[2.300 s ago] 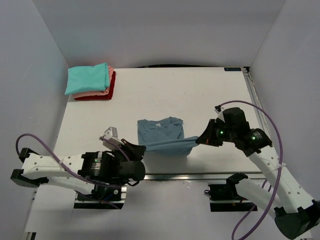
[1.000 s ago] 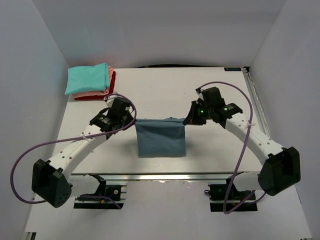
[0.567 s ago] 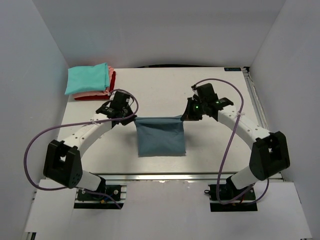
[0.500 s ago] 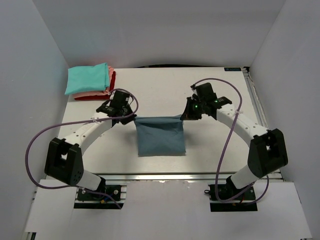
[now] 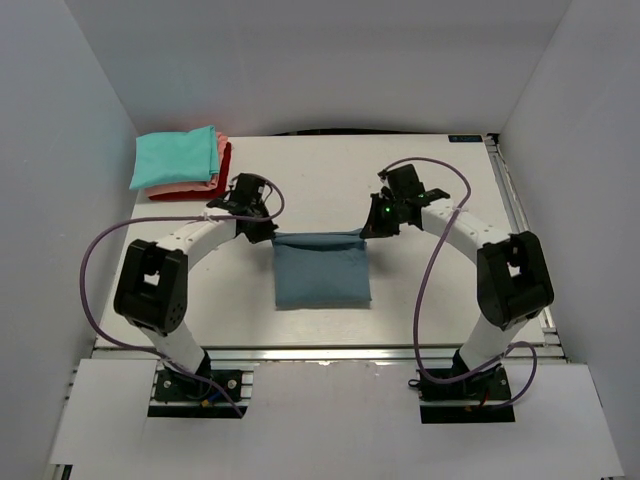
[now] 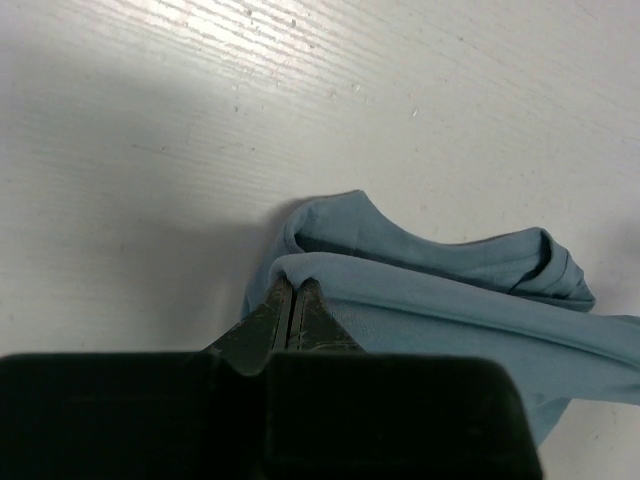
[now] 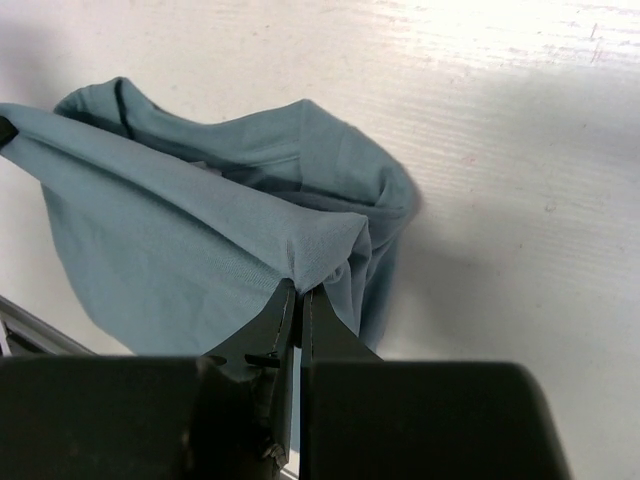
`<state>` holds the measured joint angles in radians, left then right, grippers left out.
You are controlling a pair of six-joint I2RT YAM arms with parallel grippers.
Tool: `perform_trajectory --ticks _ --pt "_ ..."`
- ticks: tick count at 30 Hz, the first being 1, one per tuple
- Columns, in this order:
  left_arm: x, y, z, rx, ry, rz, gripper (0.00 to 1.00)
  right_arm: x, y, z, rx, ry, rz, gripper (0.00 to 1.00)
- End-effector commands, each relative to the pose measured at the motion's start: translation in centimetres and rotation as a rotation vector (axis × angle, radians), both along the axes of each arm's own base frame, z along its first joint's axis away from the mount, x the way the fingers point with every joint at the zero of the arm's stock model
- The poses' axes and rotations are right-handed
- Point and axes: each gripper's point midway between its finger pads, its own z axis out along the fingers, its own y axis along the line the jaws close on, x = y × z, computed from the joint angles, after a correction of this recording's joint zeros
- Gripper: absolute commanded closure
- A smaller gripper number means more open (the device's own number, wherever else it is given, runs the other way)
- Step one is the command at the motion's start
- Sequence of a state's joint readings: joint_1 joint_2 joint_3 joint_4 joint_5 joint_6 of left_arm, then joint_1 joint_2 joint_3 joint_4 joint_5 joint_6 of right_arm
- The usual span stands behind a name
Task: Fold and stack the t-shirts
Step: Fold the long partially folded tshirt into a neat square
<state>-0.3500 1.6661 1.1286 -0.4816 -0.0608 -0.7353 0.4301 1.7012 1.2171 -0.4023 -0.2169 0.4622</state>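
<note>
Moved: both arms, from the near edge out over the white table. They carried the near hem of the slate-blue cloth t-shirt across, so the garment now lies doubled mid-table.
Top view: left gripper and right gripper at its far corners. Folded teal, salmon-pink and red t-shirts stacked far left.
Left wrist: fingertips pinched tight on a cloth corner.
Right wrist: fingertips clamped likewise on the opposite corner.

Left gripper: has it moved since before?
Yes. The left gripper, pinching the blue shirt, went from the near rail toward the back, nearer the folded stack.

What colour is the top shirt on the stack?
Teal; top shirt shows best in top external view.
</note>
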Motion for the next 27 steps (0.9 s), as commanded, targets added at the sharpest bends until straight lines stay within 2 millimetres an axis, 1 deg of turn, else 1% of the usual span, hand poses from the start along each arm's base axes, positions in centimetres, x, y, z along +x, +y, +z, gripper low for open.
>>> perform_trajectory --ticks 1,3,4,6,7,8,9,10,11,12,13,14,15,16,17,18,19,20,21,22,24,25,26,27 --pt "2.4 3.5 1.0 0.107 -0.061 0.053 1.0 2.7 -2.5 0.0 -0.071 -0.059 -0.056 1.0" --pt "2.6 3.5 0.4 0.11 -0.049 0.049 1.0 3.1 -2.5 -0.4 -0.073 -0.058 -0.06 1.0" --pt "2.8 3.6 0.3 0.112 -0.047 0.049 1.0 3.1 -2.6 -0.9 -0.079 -0.047 -0.063 1.0" --pt "3.2 3.5 0.1 0.11 -0.044 0.043 1.0 3.6 -2.5 -1.0 -0.076 -0.047 -0.066 1.0" --pt "3.4 3.6 -0.4 0.119 -0.033 0.039 1.0 3.7 -2.4 -1.4 -0.075 -0.042 -0.062 1.0" --pt "3.9 3.5 0.0 0.12 -0.042 0.037 1.0 3.9 -2.3 -1.4 -0.073 -0.044 -0.063 1.0" --pt "4.0 3.6 -0.1 0.123 -0.038 0.034 0.99 4.2 -2.2 -1.3 -0.071 -0.049 -0.067 1.0" --pt "4.2 3.6 -0.6 0.131 -0.028 0.028 0.87 4.5 -2.3 -1.5 -0.076 -0.05 -0.074 1.0" --pt "4.7 3.5 -0.1 0.128 -0.041 0.026 0.78 4.7 -2.3 -1.5 -0.079 -0.056 -0.081 1.0" --pt "5.1 3.5 0.0 0.129 -0.047 0.021 0.71 5.1 -2.3 -1.4 -0.078 -0.066 -0.088 0.96" --pt "5.3 3.4 -0.1 0.131 -0.044 0.017 0.64 5.3 -2.4 -1.5 -0.086 -0.072 -0.097 0.77" --pt "5.6 3.3 0.0 0.133 -0.048 0.014 0.51 5.6 -2.5 -1.3 -0.089 -0.078 -0.109 0.69" --pt "6.5 3.2 1.0 0.13 -0.071 0.012 0.46 6.1 -2.4 -1.0 -0.081 -0.099 -0.115 0.6" --pt "6.8 3.2 1.0 0.134 -0.071 0.009 0.41 6.4 -2.5 -0.7 -0.079 -0.112 -0.128 0.44" --pt "7.2 3.0 1.5 0.133 -0.083 0.006 0.35 6.7 -2.5 -0.4 -0.077 -0.125 -0.137 0.38" --pt "7.8 3.0 2.3 0.129 -0.107 0.01 0.33 7.3 -2.3 0.1 -0.063 -0.152 -0.14 0.33" --pt "8.2 2.9 2.7 0.126 -0.12 0.009 0.32 7.7 -2.2 0.6 -0.058 -0.166 -0.154 0.28" --pt "8.4 3.0 3.1 0.131 -0.125 0.011 0.31 8.0 -2.2 1.0 -0.051 -0.186 -0.157 0.25" --pt "9.0 3.2 4.1 0.131 -0.15 0.02 0.31 8.6 -2.3 1.6 -0.054 -0.215 -0.173 0.23" --pt "9.3 3.2 4.6 0.13 -0.162 0.02 0.31 9.2 -2.3 2.5 -0.05 -0.239 -0.186 0.21" --pt "9.5 3.5 5.9 0.135 -0.189 0.029 0.31 10.2 -2.3 4.1 -0.039 -0.291 -0.196 0.2" --pt "9.6 3.4 6.6 0.122 -0.202 0.022 0.31 10.5 -2.5 4.8 -0.041 -0.307 -0.201 0.21" --pt "9.2 3.4 7.4 0.115 -0.209 0.015 0.31 10.8 -2.4 6.1 -0.035 -0.34 -0.191 0.22" --pt "9.0 3.2 7.8 0.105 -0.218 0.003 0.32 10.9 -2.3 6.7 -0.032 -0.354 -0.187 0.23"
